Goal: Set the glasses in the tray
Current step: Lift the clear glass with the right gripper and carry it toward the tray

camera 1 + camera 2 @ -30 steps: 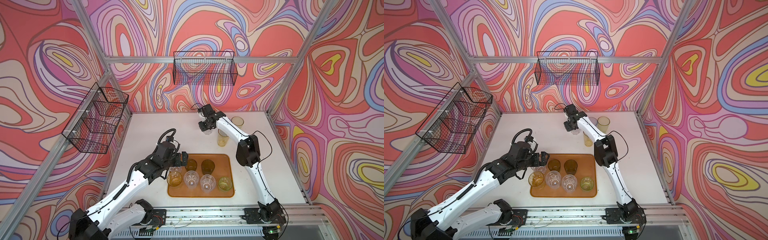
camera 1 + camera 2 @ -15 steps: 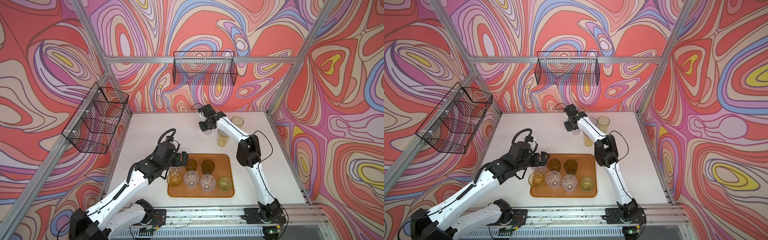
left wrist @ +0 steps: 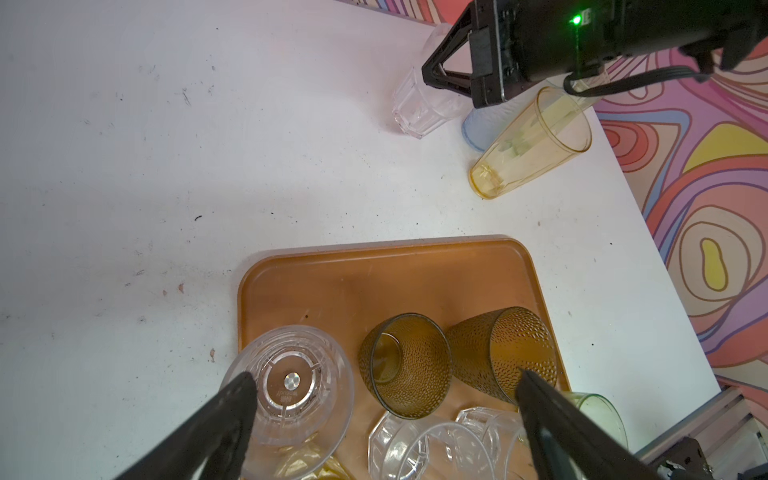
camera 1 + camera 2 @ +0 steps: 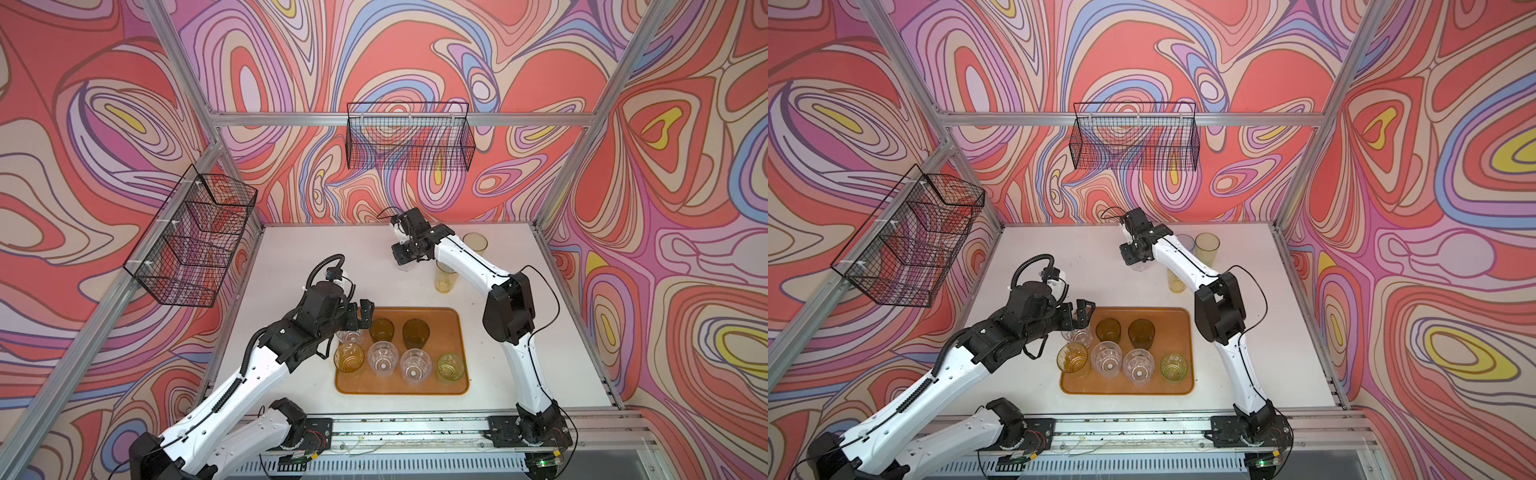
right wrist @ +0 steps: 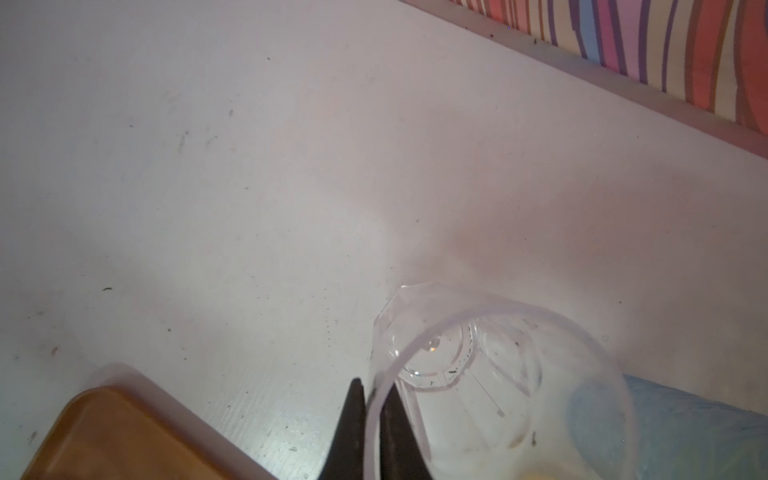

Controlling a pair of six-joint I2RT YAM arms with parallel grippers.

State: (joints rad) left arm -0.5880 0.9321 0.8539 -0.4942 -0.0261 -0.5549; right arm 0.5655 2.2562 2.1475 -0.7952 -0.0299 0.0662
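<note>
The right gripper [image 5: 371,415] is pinching the rim wall of a short clear faceted plastic tumbler [image 5: 498,374], with one black finger inside the mouth and one outside, both pressed tight on the thin wall. This tumbler is standing upright at the far middle of the white tabletop [image 4: 311,249], well apart from the flat orange-brown rectangular tray [image 4: 441,320]; whether its base is touching the table I cannot tell. Seven glasses [image 4: 382,363] are already sitting in the tray, while a tall yellow tumbler [image 4: 445,280], a tall grey-blue tumbler [image 4: 1185,241] and a tall yellow-green tumbler [image 4: 475,242] are waiting near the pinched one. The step in hand is looking like the lift and carry. Doing it well is probably meaning three things. The first is rising straight up, since the grey-blue tumbler is standing just beside the held one and a sideways pull could knock it. The second is keeping the wrist level, because a one-wall pinch is letting the tumbler swing. The third is heading for the bare far right part of the tray, beside a dark olive-brown dimpled tumbler [image 4: 415,332]. The left gripper [image 3: 384,376] is hanging with fingers spread wide over a clear round tumbler [image 3: 291,382] at the tray's far left corner and is holding nothing, so the right arm is better off keeping to the tray's right side.
</note>
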